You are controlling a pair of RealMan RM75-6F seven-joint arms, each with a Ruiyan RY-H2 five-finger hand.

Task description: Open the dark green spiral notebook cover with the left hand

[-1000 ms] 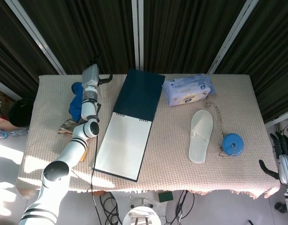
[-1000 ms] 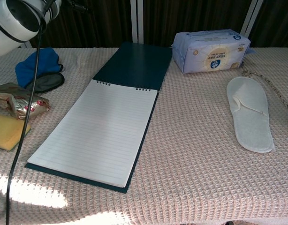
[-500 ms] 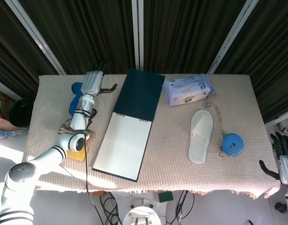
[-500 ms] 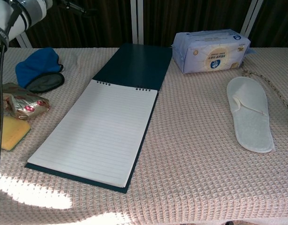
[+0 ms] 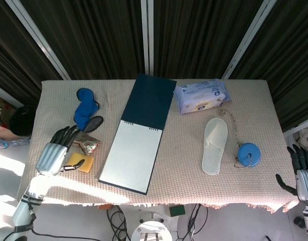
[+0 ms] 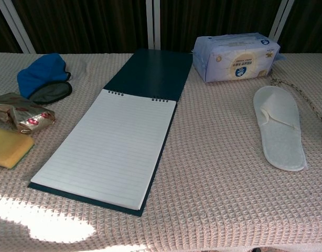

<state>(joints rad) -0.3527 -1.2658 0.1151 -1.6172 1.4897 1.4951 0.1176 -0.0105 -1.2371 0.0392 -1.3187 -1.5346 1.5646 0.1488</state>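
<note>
Notebook open, left hand drawn back — the job looks done.

The dark green spiral notebook [image 5: 136,135] lies mid-table with its cover [image 5: 150,102] flipped flat away from the robot and the lined page bare. A second ago the left hand [image 5: 57,150] hovered by the cover's far corner; now it sits at the near-left table edge, released, fingers apart, holding nothing. The right hand [image 5: 302,173] hangs off the right edge, fingers loosely spread, empty. The tissue pack [image 6: 237,56] carries print — too small to read.
</note>
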